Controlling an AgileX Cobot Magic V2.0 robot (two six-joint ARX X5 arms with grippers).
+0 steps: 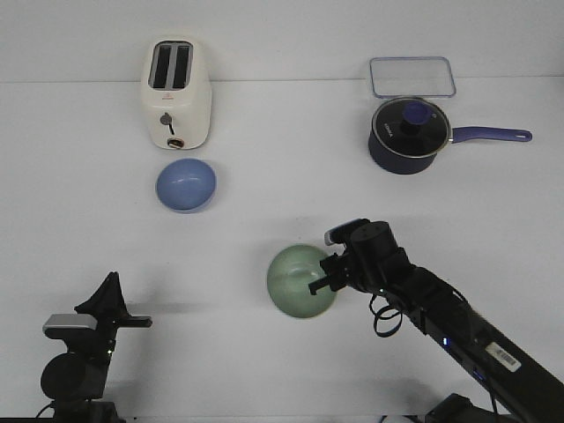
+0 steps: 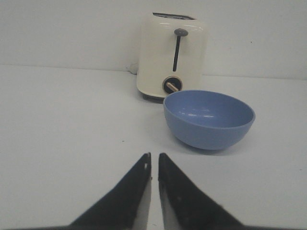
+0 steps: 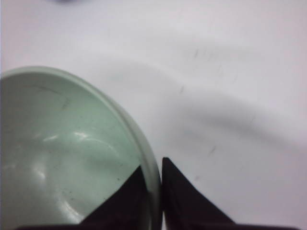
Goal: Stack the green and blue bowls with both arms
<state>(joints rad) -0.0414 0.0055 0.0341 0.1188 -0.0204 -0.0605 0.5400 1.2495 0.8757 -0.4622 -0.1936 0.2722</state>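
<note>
The pale green bowl is held just above the middle of the table. My right gripper is shut on its right rim, one finger inside and one outside; the right wrist view shows the green bowl with the rim pinched between my fingertips. The blue bowl stands upright in front of the toaster, far left of centre. My left gripper is low at the near left, shut and empty. In the left wrist view the blue bowl lies ahead and slightly to one side of its tips.
A cream toaster stands behind the blue bowl and shows in the left wrist view. A dark navy saucepan with glass lid and a clear rectangular lid sit at the back right.
</note>
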